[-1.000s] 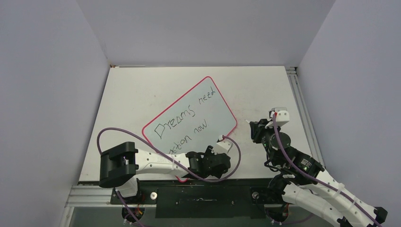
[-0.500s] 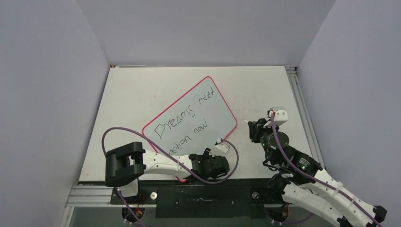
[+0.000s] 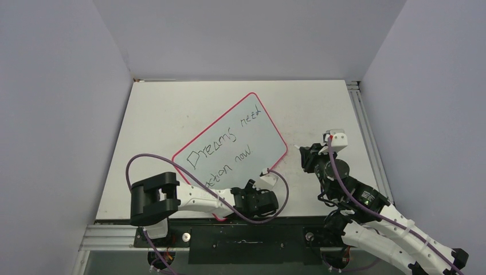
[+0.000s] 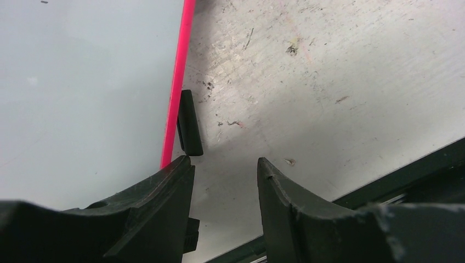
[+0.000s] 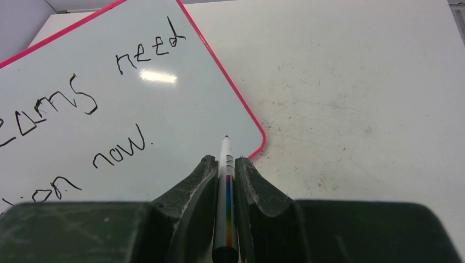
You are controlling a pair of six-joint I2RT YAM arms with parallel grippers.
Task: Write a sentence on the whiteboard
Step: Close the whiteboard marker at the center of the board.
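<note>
The sentence (image 5: 120, 148), ending in "now.", looks finished on the whiteboard (image 5: 181, 93), just ahead and left of the right end effector (image 5: 225, 161). That end effector is clamped on a marker (image 5: 225, 186).

The left end effector (image 4: 225, 164) gapes empty beside the board's black foot (image 4: 189, 123). A dipping tip could leave a stray stroke, and a nudged foot could shift the board.

Since a second ago the left elbow has slid right, while the right arm has barely moved.

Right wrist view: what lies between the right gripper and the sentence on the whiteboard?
Only the marker clamped in the right gripper, then bare whiteboard up to the sentence, as the right wrist view shows.
</note>
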